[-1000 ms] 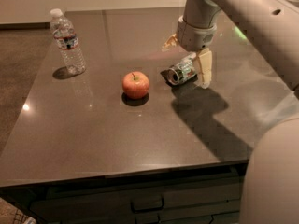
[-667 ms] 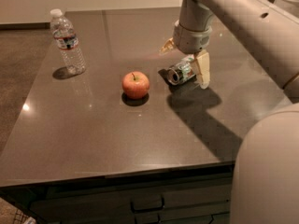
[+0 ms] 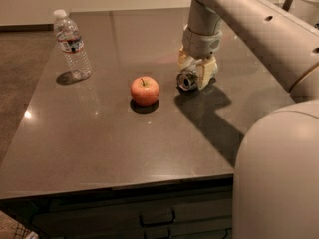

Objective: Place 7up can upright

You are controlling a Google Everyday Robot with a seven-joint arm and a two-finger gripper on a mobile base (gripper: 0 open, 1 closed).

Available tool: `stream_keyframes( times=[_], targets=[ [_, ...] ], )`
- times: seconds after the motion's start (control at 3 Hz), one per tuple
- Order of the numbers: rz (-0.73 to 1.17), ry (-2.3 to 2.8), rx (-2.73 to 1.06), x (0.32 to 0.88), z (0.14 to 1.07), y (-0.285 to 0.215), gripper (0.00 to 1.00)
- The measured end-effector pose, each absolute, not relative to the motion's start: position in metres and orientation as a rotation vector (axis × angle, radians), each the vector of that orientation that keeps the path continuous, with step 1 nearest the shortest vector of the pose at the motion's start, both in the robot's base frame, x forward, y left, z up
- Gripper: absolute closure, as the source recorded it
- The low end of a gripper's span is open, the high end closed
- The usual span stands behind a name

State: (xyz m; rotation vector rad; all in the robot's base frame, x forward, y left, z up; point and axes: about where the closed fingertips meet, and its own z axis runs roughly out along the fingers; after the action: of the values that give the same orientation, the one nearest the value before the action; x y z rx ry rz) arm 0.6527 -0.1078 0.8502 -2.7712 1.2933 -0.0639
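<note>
The 7up can (image 3: 187, 80) is seen lying on its side on the dark surface (image 3: 99, 133), the gripper (image 3: 194, 75) closing around it. An apple (image 3: 145, 90) is set nearby, a water bottle (image 3: 73, 46) well apart.

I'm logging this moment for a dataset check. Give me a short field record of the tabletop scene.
surface: dark table
7up can: lying on its side, silver end facing the camera, right of the apple
gripper: low at the table surface, right at the can
apple: red, stem up, mid-table, apart from the can
water bottle: clear plastic, standing upright near the far left corner
task status: can not yet upright
</note>
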Motion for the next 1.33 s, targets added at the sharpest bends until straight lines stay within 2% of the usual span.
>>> stream_keyframes(
  times=[0.67, 1.0, 1.33],
  targets=[
    [0.093, 1.435, -2.560, 0.648, 0.865, -0.108, 0.87],
    [0.231, 1.545, -2.344, 0.649, 0.885, -0.097, 1.00],
    [0.343, 1.636, -2.161, 0.653, 0.901, -0.083, 1.00]
  ],
)
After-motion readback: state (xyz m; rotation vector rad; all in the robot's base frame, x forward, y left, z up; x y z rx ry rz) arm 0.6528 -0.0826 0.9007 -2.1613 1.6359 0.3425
